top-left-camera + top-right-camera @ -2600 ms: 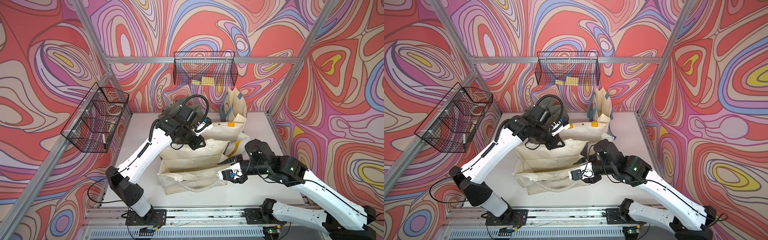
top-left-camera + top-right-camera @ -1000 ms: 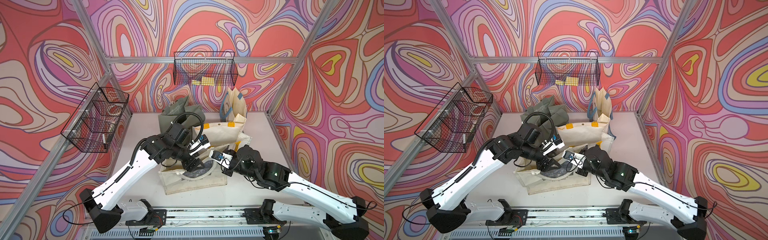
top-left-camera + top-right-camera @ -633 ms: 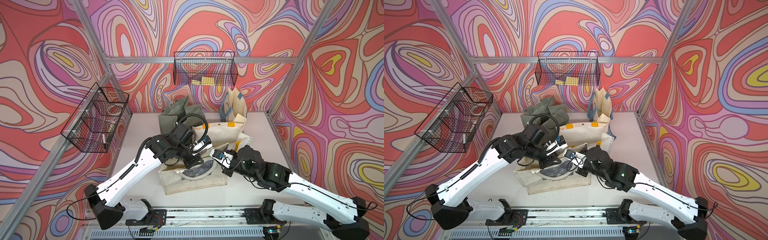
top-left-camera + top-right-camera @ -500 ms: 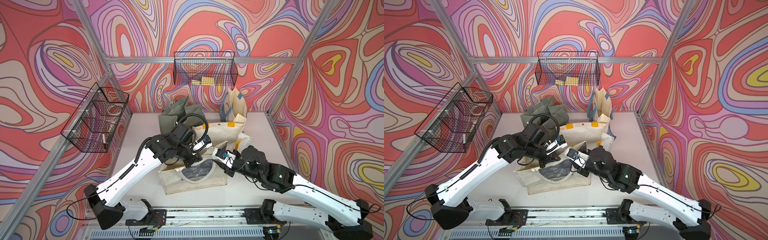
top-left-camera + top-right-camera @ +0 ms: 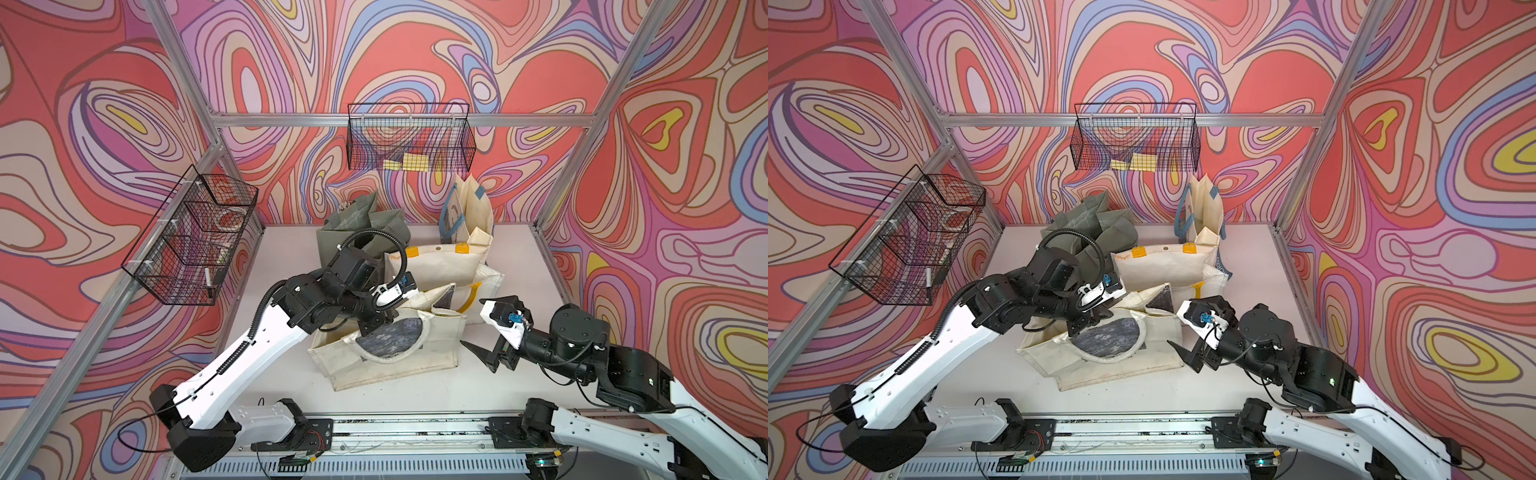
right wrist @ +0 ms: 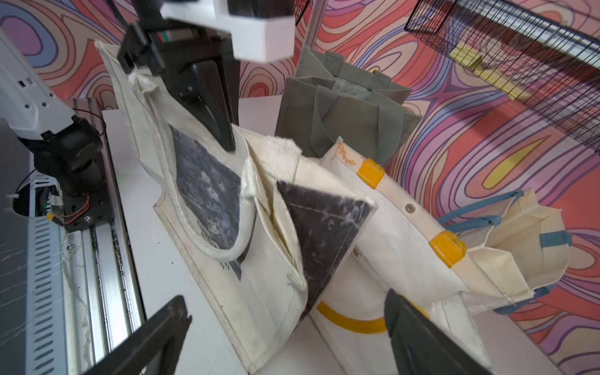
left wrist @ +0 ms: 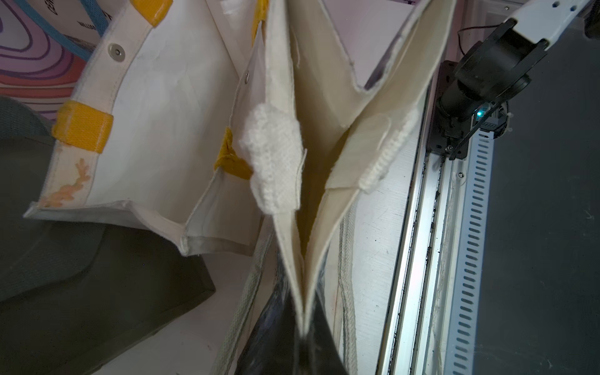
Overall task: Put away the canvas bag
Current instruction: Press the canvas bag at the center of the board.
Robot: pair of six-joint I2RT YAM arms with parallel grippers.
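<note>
The canvas bag (image 5: 395,357) (image 5: 1121,361) is cream with a dark print and a rope handle. It stands at the front middle of the table in both top views. My left gripper (image 5: 370,328) (image 5: 1075,328) is shut on the middle of its top rim. The left wrist view shows the two cream panels (image 7: 285,227) running together into the pinch of that gripper (image 7: 303,344). My right gripper (image 5: 478,355) (image 5: 1183,353) is open, just off the bag's right end, holding nothing. In the right wrist view its spread gripper (image 6: 285,298) frames the bag (image 6: 259,246).
Behind the canvas bag stand a white bag with yellow handles (image 5: 436,266), an olive-grey bag (image 5: 357,232) and a cream bag with blue handles (image 5: 469,216). Wire baskets hang on the back wall (image 5: 409,143) and the left wall (image 5: 191,237). A metal rail (image 5: 415,428) runs along the front edge.
My left gripper has closed on the bag's rim. My right gripper has let go of the bag's right end, opened wide and drawn back to the right.
</note>
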